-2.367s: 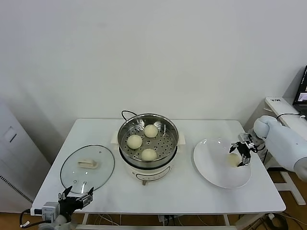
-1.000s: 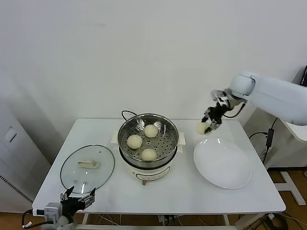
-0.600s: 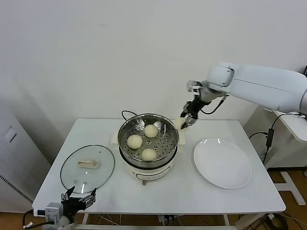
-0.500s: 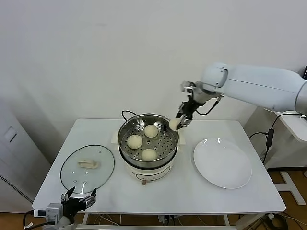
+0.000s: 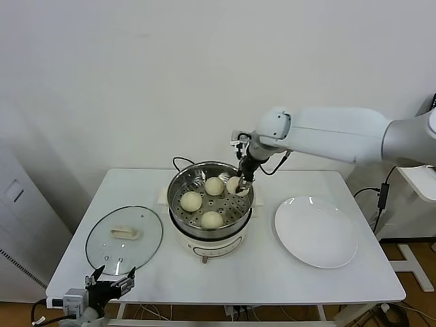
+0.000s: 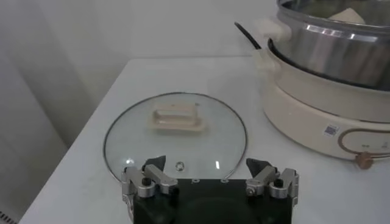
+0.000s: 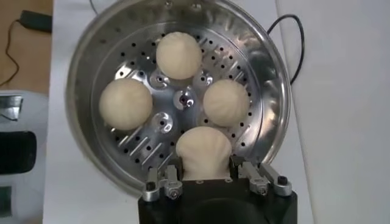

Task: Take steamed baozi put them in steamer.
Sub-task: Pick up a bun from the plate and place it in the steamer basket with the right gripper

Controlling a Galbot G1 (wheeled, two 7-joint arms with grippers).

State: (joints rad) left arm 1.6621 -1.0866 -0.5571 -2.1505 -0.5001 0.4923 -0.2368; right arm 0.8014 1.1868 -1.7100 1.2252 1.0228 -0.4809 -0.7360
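Note:
The steel steamer [image 5: 204,164] stands mid-table on its white cooker base [image 5: 204,251]. Three baozi lie on its perforated floor [image 7: 178,55] [image 7: 125,104] [image 7: 226,102]. My right gripper [image 5: 238,182] hangs just inside the steamer's right rim, shut on another baozi [image 5: 233,185]. In the right wrist view that baozi [image 7: 203,152] bulges between the fingers over the floor near the rim [image 7: 82,73]. My left gripper [image 5: 109,283] is parked at the table's front left corner, open and empty [image 6: 210,176].
A glass lid [image 5: 125,238] with a white handle lies flat on the table left of the steamer, just ahead of the left gripper [image 6: 175,137]. A bare white plate [image 5: 315,231] sits to the steamer's right. A black cord [image 5: 178,162] runs behind the cooker.
My right gripper carried the baozi leftward from above the plate's far edge and brought it over the steamer's right side. The left arm stayed put.

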